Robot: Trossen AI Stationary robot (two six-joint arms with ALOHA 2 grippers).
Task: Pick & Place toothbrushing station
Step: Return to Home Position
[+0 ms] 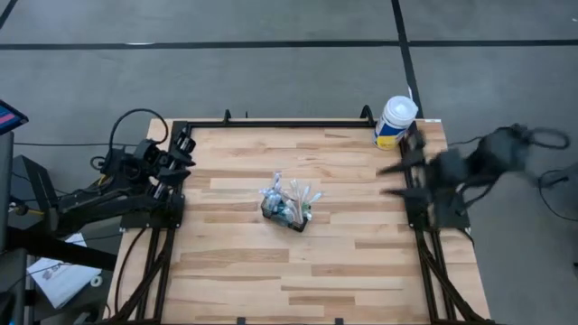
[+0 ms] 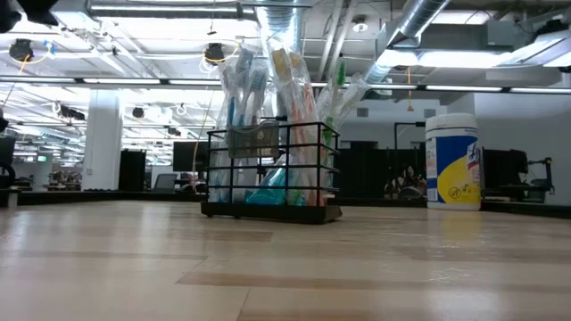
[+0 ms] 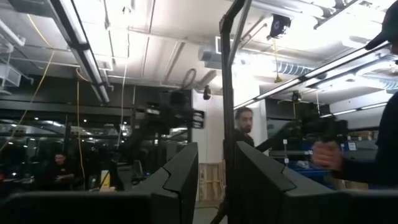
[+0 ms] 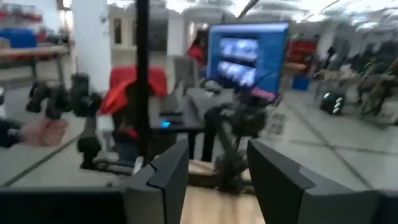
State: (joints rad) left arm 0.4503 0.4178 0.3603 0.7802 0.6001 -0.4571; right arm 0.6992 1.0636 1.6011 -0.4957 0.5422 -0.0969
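Observation:
The toothbrushing station (image 1: 287, 206) is a small black wire-mesh caddy. It stands on its base near the middle of the wooden table (image 1: 235, 262), with wrapped toothbrushes sticking up out of it. In the low view the caddy (image 2: 268, 174) stands upright. My left gripper (image 1: 185, 155) is at the table's left edge, raised and far from the caddy. In its wrist view the left gripper (image 3: 216, 180) is open, with nothing between the fingers. My right gripper (image 1: 390, 180) is at the table's right edge, also apart from the caddy. The right gripper (image 4: 217, 180) is open and holds nothing.
A white tub with a yellow and blue label (image 1: 395, 122) stands at the table's far right corner, close to my right arm; the low view shows the tub (image 2: 452, 160) upright. A black frame (image 1: 289, 124) runs along the table's far edge. People stand in the room beyond.

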